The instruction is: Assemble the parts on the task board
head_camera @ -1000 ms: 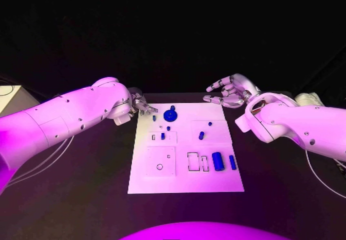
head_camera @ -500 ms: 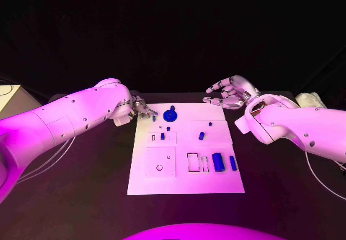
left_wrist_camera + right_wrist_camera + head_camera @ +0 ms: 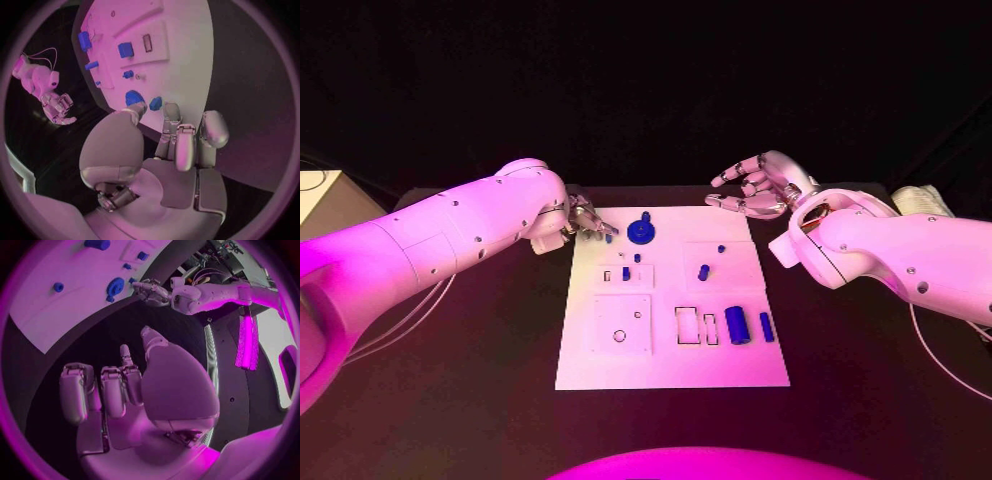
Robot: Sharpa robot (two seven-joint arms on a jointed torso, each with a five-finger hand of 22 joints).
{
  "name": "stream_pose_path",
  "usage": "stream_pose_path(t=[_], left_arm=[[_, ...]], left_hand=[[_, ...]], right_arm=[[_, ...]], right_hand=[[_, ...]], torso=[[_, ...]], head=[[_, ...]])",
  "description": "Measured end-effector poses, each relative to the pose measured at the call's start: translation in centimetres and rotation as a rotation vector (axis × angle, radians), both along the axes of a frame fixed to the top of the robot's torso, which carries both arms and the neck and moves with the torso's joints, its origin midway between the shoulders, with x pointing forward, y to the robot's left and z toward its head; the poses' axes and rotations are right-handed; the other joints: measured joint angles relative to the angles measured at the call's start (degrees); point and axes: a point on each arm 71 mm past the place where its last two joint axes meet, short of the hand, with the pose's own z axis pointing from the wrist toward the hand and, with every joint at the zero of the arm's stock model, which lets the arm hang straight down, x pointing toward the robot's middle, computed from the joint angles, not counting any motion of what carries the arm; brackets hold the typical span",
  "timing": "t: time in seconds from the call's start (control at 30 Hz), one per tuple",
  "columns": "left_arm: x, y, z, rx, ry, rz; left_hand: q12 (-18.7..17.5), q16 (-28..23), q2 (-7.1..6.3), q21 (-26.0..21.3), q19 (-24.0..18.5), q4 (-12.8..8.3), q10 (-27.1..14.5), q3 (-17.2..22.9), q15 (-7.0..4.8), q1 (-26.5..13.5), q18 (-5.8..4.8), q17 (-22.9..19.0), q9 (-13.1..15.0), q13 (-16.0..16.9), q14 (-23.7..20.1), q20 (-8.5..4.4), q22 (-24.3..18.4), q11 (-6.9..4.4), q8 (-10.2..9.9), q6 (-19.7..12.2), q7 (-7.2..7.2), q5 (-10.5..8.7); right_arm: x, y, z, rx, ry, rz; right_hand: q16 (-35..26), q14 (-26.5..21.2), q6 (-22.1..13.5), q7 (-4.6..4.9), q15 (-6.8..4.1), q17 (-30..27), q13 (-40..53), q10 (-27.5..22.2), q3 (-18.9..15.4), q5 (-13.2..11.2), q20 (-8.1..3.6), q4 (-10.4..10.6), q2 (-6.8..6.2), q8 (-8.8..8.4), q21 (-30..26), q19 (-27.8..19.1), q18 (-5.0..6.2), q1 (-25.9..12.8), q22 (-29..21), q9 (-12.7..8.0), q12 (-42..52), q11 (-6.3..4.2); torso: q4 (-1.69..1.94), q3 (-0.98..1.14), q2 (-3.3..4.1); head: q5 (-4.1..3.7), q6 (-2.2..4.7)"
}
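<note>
So the big thing over the last second: the left arm has crept in toward the task board, and the left hand now sits right at the board's far-left corner, where a second ago it was a touch further left. Its fingers are apart and holding nothing, tips hovering just by the small blue part there, so I'd guess it's lining up a first pick. No part has shifted; assembly hasn't really started.

The right hand has barely budged. It's raised beyond the board's far-right corner, fingers loosely curled but spread, empty too.

The board lies mid-counter, long axis running near to far. The round blue part sits at the far end. The bigger blue cylinder near the right edge also lies long axis near-to-far, and the slimmer one right beside it matches.
</note>
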Motion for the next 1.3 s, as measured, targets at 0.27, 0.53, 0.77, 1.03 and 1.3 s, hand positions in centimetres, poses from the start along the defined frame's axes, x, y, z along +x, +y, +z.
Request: stream_pose_path(t=[0.27,0.53,0.77,1.03,1.3], left_arm=[[0.0,-0.22,-0.03,-0.002,-0.001,-0.003],[0.04,-0.39,-0.01,-0.007,-0.008,0.0],[0.12,-0.32,0.03,-0.012,-0.015,0.007],[0.19,-0.21,0.02,-0.015,-0.016,0.014],[0.19,-0.31,0.01,-0.017,-0.014,0.013]], left_hand=[[0.2,0.0,1.89,0.0,0.0,-0.3,0.0,0.7,0.0,1.9,0.0,0.0,-0.2,0.1,0.0,0.0,0.2,0.0,0.0,0.2,-0.21,0.0],[0.2,0.0,1.88,0.0,0.0,-0.3,-0.2,1.0,0.0,2.3,0.0,0.0,-0.2,0.1,0.0,-0.01,0.3,-0.21,0.0,0.2,-0.21,0.0],[0.2,0.0,2.11,0.0,0.0,-0.3,-0.2,1.0,0.0,2.6,0.0,0.0,-0.2,0.1,0.0,-0.01,0.3,-0.21,0.0,0.2,-0.21,0.0],[0.4,0.0,2.11,0.0,0.0,-0.2,-0.2,1.1,0.0,2.6,0.0,0.0,-0.2,0.3,0.0,-0.01,0.3,-0.21,0.0,0.4,-0.39,0.0],[0.7,0.0,2.51,0.0,0.0,-0.4,0.0,1.3,0.0,3.2,0.0,0.0,-0.1,0.6,0.0,-0.01,0.5,-0.42,0.0,0.8,-0.4,0.0]], right_arm=[[0.01,0.05,0.0,0.0,0.0,0.001],[0.03,0.08,-0.01,0.0,0.0,0.001],[0.05,0.09,-0.01,-0.001,0.0,0.002],[0.06,0.11,-0.02,-0.002,0.001,0.002],[0.08,0.15,-0.03,-0.002,0.002,0.004]], right_hand=[[0.0,0.0,0.0,0.0,0.0,0.0,0.0,0.0,0.0,0.0,0.0,0.0,0.0,0.0,0.0,0.0,0.0,0.0,0.0,0.0,0.0,0.0],[0.0,0.0,0.0,0.0,0.0,0.0,0.0,0.0,0.0,0.0,0.0,0.0,0.0,0.0,0.0,0.0,0.0,0.0,0.0,0.0,0.0,0.0],[0.0,0.0,0.0,0.0,0.0,0.0,0.0,0.0,0.0,0.0,0.0,0.0,0.0,0.0,0.0,0.0,0.0,0.0,0.0,0.0,0.0,0.0],[0.0,0.0,0.0,0.0,0.0,0.0,0.0,0.0,0.0,0.0,0.0,0.0,0.0,0.0,0.0,0.0,0.0,0.0,0.0,0.0,0.0,0.0],[0.0,0.0,0.0,0.0,0.0,0.0,0.0,0.0,0.0,0.0,0.0,0.0,0.0,0.0,0.0,0.0,0.0,0.0,0.0,0.0,0.0,0.0]], torso=[[-0.01,0.0,0.01],[-0.01,0.04,0.01],[-0.01,0.06,-0.01],[0.02,0.05,-0.01],[0.03,0.04,-0.01]], head=[[-0.04,0.03],[-0.09,0.08],[-0.14,0.02],[-0.18,0.01],[-0.2,-0.03]])
